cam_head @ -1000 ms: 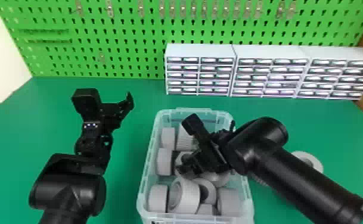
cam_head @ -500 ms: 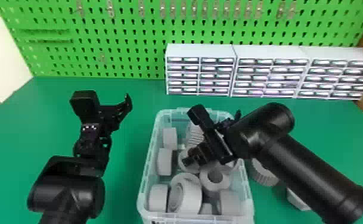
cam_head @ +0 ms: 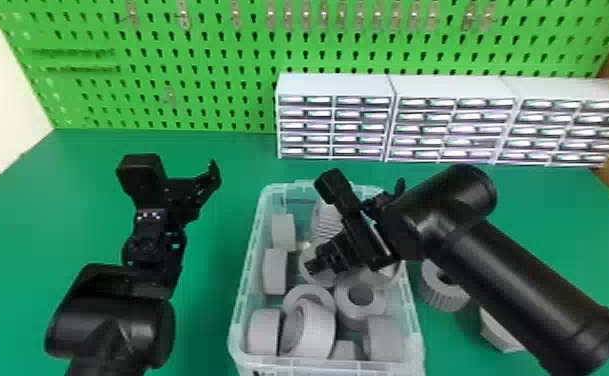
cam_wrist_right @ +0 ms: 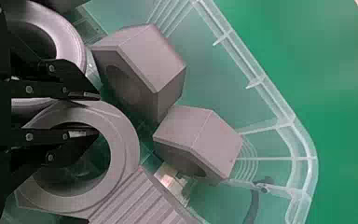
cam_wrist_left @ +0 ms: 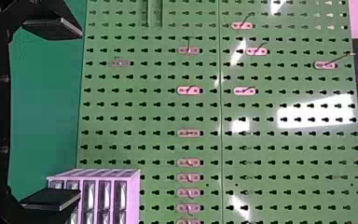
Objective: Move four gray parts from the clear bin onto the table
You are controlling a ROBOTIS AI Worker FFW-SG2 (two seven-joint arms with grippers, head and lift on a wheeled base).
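A green table (cam_head: 218, 325) is backed by a green pegboard (cam_head: 218, 100), at whose foot three white drawer cabinets (cam_head: 448, 85) are lined up side by side along the table's far edge. Near the middle of the table the clear bin (cam_head: 250, 270) is set, with many gray parts (rings, ribbed rounds and faceted blocks, all rather jumbled) held inside it. The left gripper (cam_head: 183, 187) is held above the table, to the left of the bin; by the left wrist view, its fingers are spread wide, with nothing pinched between them. The right gripper (cam_head: 319, 264) is lowered into the bin among the parts. In the right wrist view its fingers are parted by a modest gap, and a gray ring (cam_wrist_right: 126, 149) is straddled at its wall, one fingertip being seen over the hole and the other by the outer edge; whether the wall is touched cannot be told. Near that ring, two faceted blocks (cam_wrist_right: 144, 60) are seen inside the bin, with a ribbed part (cam_wrist_right: 140, 200) close by. On the table, just to the right of the bin, a ribbed ring (cam_head: 442, 292) is found, and a pale faceted part (cam_head: 498, 332) is partly covered by the right arm (cam_head: 518, 285).
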